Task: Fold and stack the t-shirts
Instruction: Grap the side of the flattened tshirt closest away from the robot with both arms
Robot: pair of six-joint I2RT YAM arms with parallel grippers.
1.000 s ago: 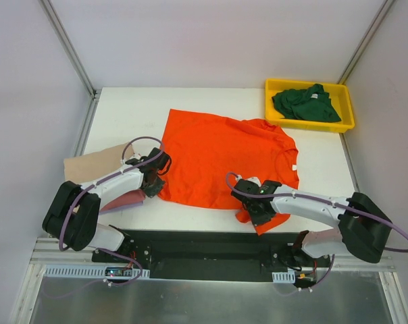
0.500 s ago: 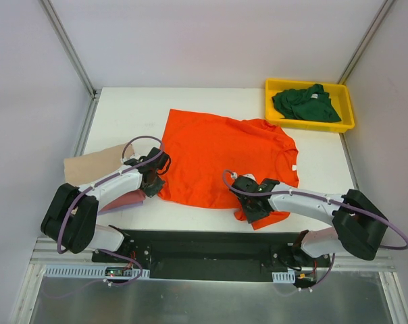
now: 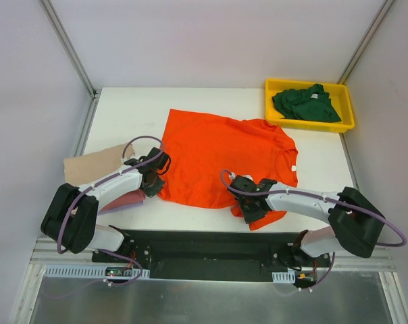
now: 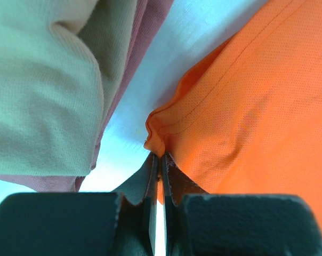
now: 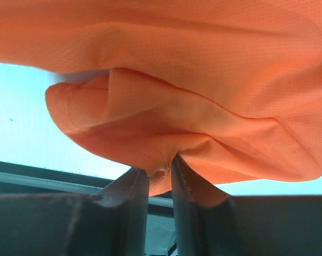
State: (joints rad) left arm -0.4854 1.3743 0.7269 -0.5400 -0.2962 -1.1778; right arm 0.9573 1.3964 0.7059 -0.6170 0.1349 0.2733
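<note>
The orange-red t-shirt (image 3: 221, 152) lies spread on the white table in the top view. My left gripper (image 3: 155, 181) is shut on its near left hem corner (image 4: 157, 137). My right gripper (image 3: 250, 207) is shut on a bunched fold of the near right sleeve (image 5: 166, 138), low at the table. The tan t-shirt (image 3: 89, 163) lies folded at the left with the pink t-shirt (image 3: 126, 200) under it; both show in the left wrist view, pale green and mauve (image 4: 134, 48). The dark green t-shirt (image 3: 305, 102) lies crumpled in the yellow tray.
The yellow tray (image 3: 277, 86) stands at the far right corner of the table. Metal frame posts rise at the back corners. The table's near edge and a black base strip (image 3: 211, 246) run just below both grippers.
My right gripper has moved left and slightly inward with the orange sleeve, pulling the sleeve's near tip in. The left gripper has stayed where it was.
</note>
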